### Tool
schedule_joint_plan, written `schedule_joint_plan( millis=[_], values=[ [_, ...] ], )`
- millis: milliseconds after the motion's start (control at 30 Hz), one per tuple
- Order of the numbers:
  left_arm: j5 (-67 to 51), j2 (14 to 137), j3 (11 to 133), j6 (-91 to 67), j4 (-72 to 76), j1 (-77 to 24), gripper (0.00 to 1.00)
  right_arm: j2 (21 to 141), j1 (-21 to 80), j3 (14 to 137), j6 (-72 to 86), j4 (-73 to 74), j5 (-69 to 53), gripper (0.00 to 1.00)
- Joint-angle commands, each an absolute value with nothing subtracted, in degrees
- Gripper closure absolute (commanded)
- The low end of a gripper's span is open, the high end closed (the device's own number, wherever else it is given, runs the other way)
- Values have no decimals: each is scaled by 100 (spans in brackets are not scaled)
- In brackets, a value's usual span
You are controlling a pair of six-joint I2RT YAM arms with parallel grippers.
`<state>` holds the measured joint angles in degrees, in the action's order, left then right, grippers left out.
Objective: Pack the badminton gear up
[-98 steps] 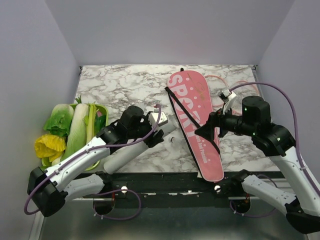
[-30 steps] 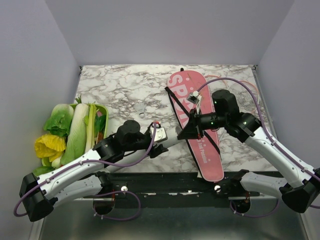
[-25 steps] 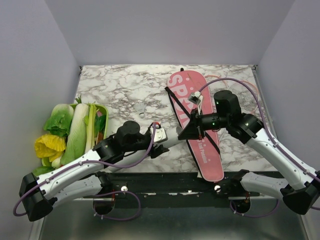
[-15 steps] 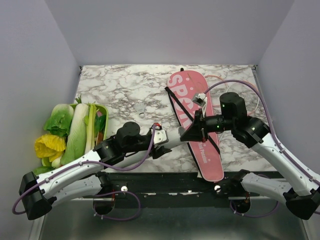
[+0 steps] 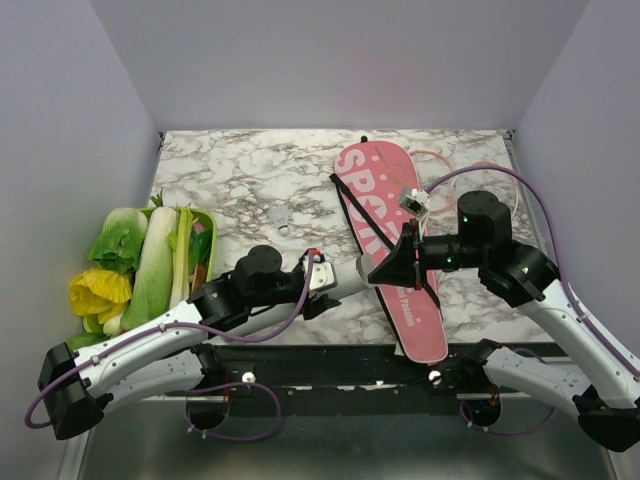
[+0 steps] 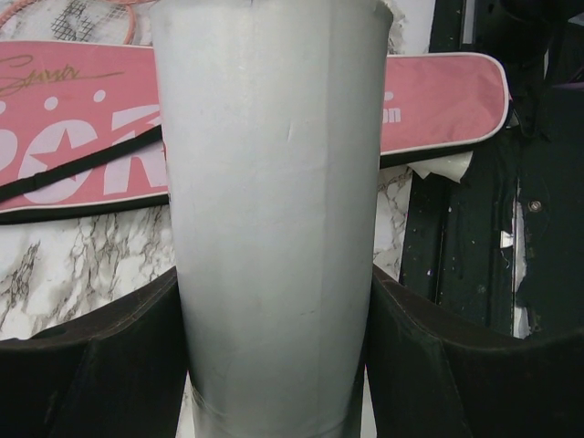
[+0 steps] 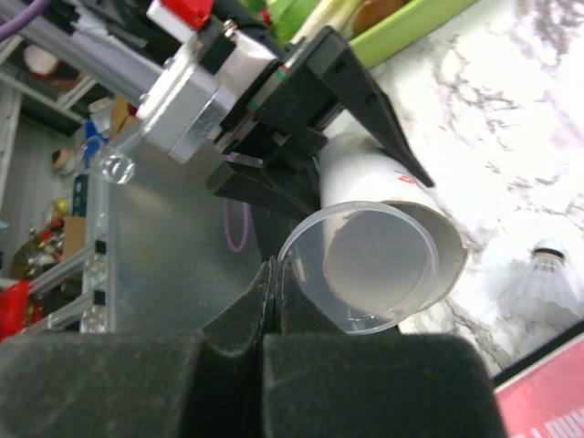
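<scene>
My left gripper [image 5: 322, 281] is shut on the white tube [image 5: 345, 284], which lies nearly level and points right; the left wrist view shows the tube [image 6: 274, 182] filling the gap between both black fingers [image 6: 91, 365]. My right gripper [image 7: 276, 266] is shut on the rim of a clear round cap [image 7: 360, 265]. The cap hangs just in front of the tube's open end [image 7: 429, 239], offset low and to one side. Under my right gripper lies the pink "SPORT" cover [image 5: 392, 245] with its black strap. A white shuttlecock [image 5: 283, 217] sits on the marble. Pink racket frames [image 5: 470, 168] lie at the back right.
A green tray [image 5: 207, 228] of leafy vegetables stands at the left edge, close to my left arm. The black rail [image 5: 330, 362] runs along the table's near edge. Walls close in the back and both sides.
My right arm has drawn back to the right, its tip staying near the tube's mouth with the cap. The left arm and the tube have hardly moved.
</scene>
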<state>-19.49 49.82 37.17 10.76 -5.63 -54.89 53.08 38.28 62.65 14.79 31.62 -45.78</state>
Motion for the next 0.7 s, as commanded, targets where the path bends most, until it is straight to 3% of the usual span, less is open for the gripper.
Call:
schedule_joint_plan(
  millis=[0,267,467,667],
  values=[
    [-1837,4975,3665,1116,-571,-5528,100,5195,3850,6556,1354,3549,-3571,100],
    [-1574,4904,3735,1099,-642,-5555,100,5702,3771,6917,1862,4596,855,99],
    [-1521,4869,3771,1037,-659,-5590,100,6178,2693,6373,2688,4527,1713,99],
    [-1213,4834,3815,923,-650,-5607,100,6767,1943,5977,3146,3877,1723,99]
  ],
)
